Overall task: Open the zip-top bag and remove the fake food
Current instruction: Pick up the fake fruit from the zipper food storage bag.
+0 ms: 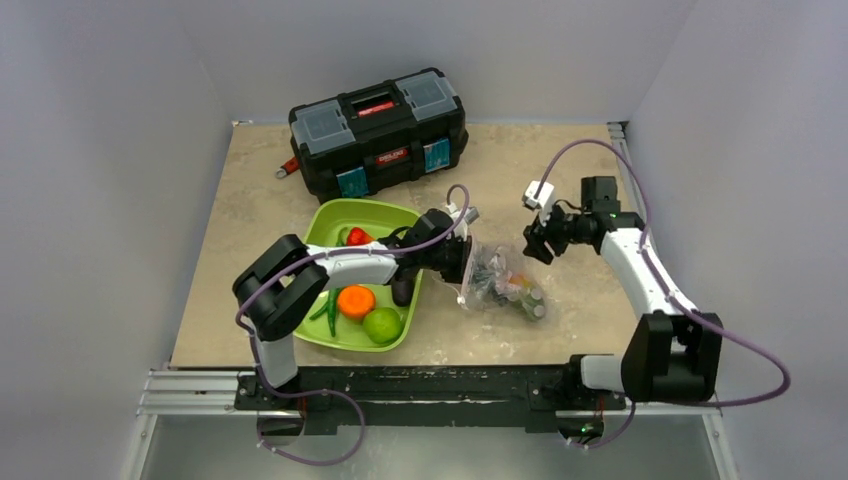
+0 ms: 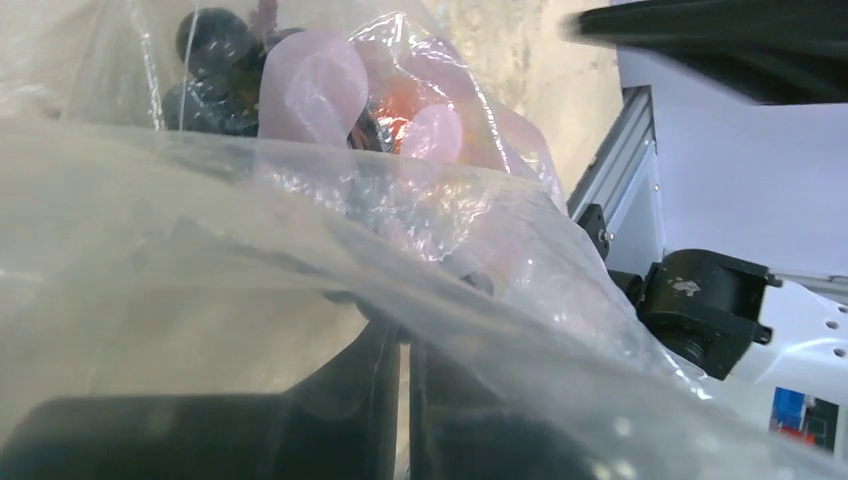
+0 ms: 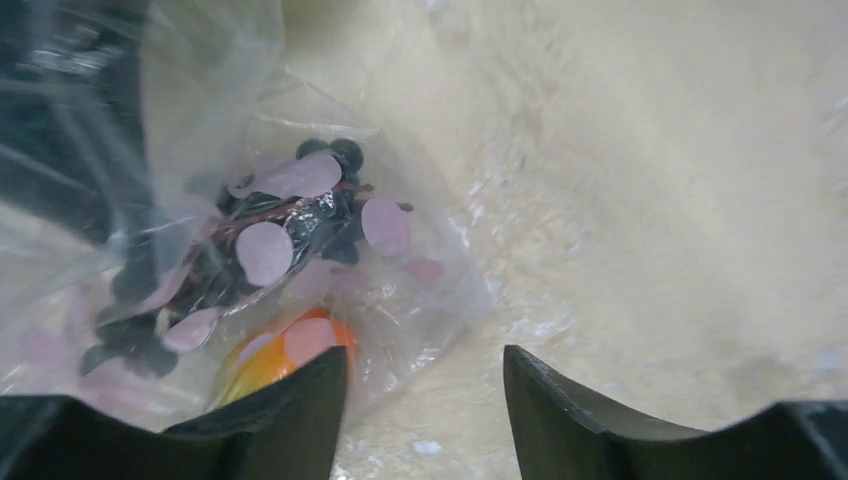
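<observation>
The left gripper (image 2: 402, 370) is pinched fully closed on the edge of the zip-top bag (image 1: 503, 285), which lies on the table at 3 o'clock from the lime-green tray (image 1: 385, 212). The right gripper (image 3: 422, 365) hangs partly open and empty at 2 o'clock from the bag. Inside the bag is fake food, dark berries (image 3: 335, 155) among it.

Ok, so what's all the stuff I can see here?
toolbox: one, black, table's back
tray: one, lime-green, left of middle
strawberry: one, red, in tray
orange: one, orange, in tray
lime: one, green, in tray
bean pods: few, green, in tray
zip-top bag: one, clear, right of tray
dark berries: bunch, blackish, inside bag
mango: one, orange-yellow, inside bag
left gripper: one, black, shut on bag's edge
right gripper: one, black, open, right of bag
</observation>
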Tool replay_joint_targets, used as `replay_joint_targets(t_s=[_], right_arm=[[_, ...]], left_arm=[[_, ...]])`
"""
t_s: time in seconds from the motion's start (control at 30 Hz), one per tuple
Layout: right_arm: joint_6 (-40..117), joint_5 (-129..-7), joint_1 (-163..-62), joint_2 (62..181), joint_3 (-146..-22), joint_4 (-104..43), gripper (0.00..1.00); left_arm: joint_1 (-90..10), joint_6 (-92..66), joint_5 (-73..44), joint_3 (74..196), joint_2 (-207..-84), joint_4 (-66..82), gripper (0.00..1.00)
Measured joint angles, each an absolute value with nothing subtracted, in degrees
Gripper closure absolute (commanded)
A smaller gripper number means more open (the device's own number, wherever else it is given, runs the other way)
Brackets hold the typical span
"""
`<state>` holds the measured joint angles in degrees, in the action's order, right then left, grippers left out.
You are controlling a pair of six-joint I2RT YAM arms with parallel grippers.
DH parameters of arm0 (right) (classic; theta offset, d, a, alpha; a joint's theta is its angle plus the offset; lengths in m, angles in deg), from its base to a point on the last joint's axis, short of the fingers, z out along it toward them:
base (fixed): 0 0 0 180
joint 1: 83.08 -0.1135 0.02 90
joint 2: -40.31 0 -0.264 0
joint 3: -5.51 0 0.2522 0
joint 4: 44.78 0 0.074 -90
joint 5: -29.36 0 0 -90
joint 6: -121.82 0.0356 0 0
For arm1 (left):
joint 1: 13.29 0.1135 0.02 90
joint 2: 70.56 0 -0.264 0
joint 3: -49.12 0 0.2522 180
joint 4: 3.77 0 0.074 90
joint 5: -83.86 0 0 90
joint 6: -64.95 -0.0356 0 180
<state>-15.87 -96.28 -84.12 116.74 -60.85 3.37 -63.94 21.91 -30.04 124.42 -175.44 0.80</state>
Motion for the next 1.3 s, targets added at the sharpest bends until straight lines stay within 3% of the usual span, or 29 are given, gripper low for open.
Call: replay_joint_targets(t_s=[0.13, 0.4, 0.5, 0.63, 0.7, 1.0, 1.3], right_arm=[[-20.8, -100.5, -83.0, 111.9, -65.8, 9.5, 0.19], [-33.2, -105.8, -87.5, 109.3, -61.7, 20.9, 0.17], [-32.7, -103.6, -89.3, 109.2, -57.2, 19.1, 0.32], [-30.3, -99.1, -91.0, 109.4, -54.1, 12.7, 0.81], [-28.9, -96.9, -91.3, 109.8, -53.5, 9.6, 0.97], [-27.3, -87.1, -90.8, 102.1, -43.0, -7.5, 1.0], [-25.5, -84.9, -90.6, 101.4, -42.2, -15.8, 1.0]], left_arm=[[-61.9, 23.1, -30.0, 121.8, -175.4, -0.6, 1.0], [-60.5, 26.7, -30.3, 121.3, -175.4, -5.4, 1.0], [-60.4, 27.1, -30.7, 121.3, -175.4, -6.0, 1.0], [-59.8, 28.4, -31.9, 121.3, -174.8, -6.6, 1.0], [-59.4, 28.9, -32.9, 121.2, -174.3, -7.2, 1.0], [-55.4, 30.9, -38.3, 116.9, -166.0, -9.0, 1.0], [-51.5, 33.2, -42.8, 111.2, -162.0, -11.9, 1.0]])
